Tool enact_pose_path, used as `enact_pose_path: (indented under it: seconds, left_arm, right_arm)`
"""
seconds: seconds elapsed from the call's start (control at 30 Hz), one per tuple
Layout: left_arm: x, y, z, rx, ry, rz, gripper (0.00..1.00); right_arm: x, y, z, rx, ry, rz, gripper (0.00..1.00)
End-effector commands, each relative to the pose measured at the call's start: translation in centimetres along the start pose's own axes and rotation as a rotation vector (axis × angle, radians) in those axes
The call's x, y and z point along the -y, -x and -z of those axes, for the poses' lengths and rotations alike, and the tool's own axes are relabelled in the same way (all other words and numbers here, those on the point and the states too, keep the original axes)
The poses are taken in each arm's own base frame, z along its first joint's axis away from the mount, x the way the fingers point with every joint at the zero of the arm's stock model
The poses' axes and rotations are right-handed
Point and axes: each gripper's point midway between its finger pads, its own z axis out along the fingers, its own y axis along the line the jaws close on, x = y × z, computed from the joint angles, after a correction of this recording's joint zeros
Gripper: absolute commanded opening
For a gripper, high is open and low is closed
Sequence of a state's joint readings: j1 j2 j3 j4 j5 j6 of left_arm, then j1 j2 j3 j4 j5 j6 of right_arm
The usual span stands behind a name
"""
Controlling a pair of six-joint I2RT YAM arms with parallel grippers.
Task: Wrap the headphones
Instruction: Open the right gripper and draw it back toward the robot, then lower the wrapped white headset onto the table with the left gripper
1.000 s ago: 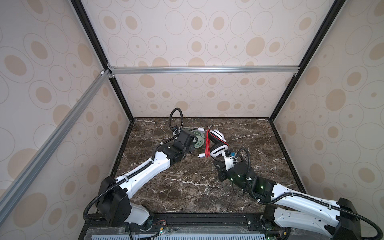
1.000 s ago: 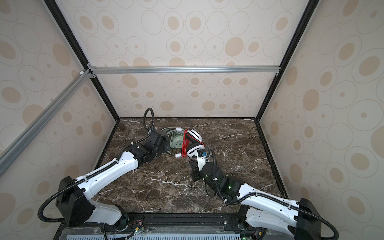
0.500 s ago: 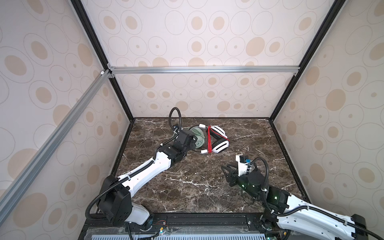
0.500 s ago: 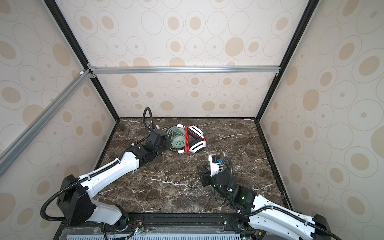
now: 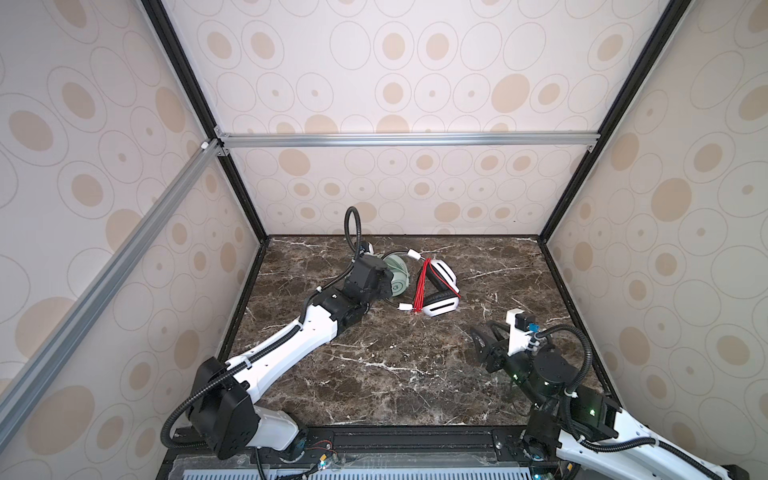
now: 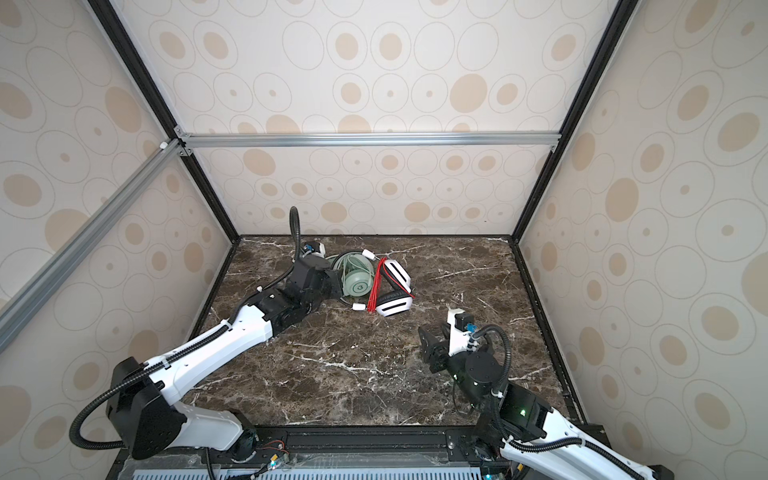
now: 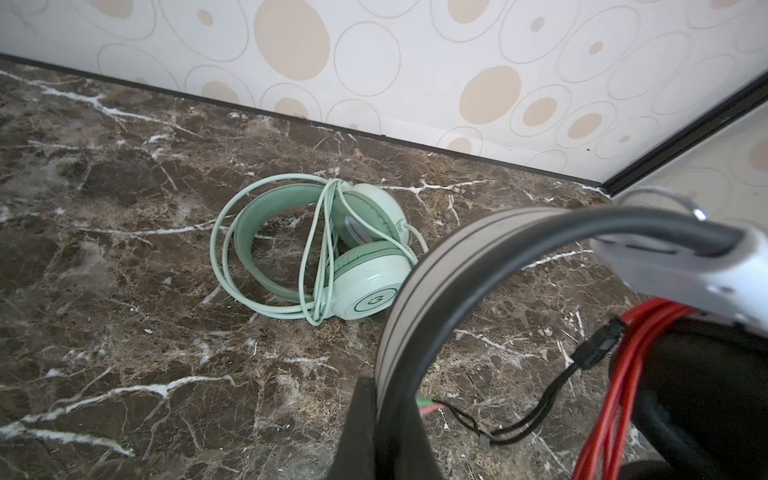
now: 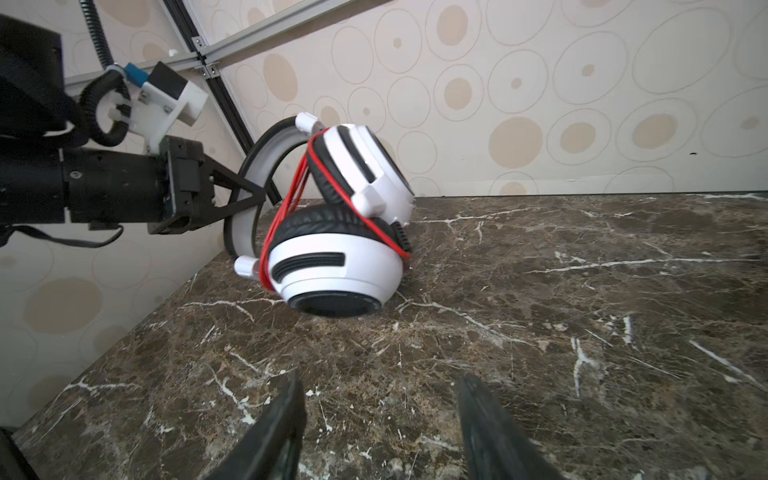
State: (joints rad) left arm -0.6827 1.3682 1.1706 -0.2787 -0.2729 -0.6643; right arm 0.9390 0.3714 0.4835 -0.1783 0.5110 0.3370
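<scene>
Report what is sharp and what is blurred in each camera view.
Left wrist view: the grey headband close to the lens is soft, the mint-green headphones beyond it crisp. Right wrist view: the right pincer is smeared at the frame edge, the white-and-black headphones are sharp. In both top views: even light, no glare.

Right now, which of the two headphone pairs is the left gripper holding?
The white-and-black pair with the red cable: the left gripper is shut on its grey headband. The mint-green pair lies beside it, ungripped.
</scene>
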Motion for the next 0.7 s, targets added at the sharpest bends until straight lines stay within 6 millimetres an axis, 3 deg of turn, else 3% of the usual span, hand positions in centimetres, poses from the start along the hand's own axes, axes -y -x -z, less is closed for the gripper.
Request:
enact_pose_path:
  seconds: [0.0,0.3,0.5,0.67]
  left_arm:
    - [4.1,5.4,4.9,0.145,-0.189,0.037,0.0]
    - [5.0,5.5,9.4,0.142,-0.316,0.057,0.0]
    - [4.9,3.1,10.8,0.087,-0.33,0.061,0.0]
    - [5.0,-0.2,11.4,0.025,-0.332,0.048,0.0]
  right_arm:
    - [1.5,1.0,0.8,0.027,-0.044,0.016,0.63]
    - [4.4,0.8,1.6,0.041,-0.163,-0.025,0.65]
    - [5.4,1.2,1.5,0.033,-0.233,-0.01,0.65]
    - [5.6,1.9,1.8,0.012,-0.259,0.045,0.64]
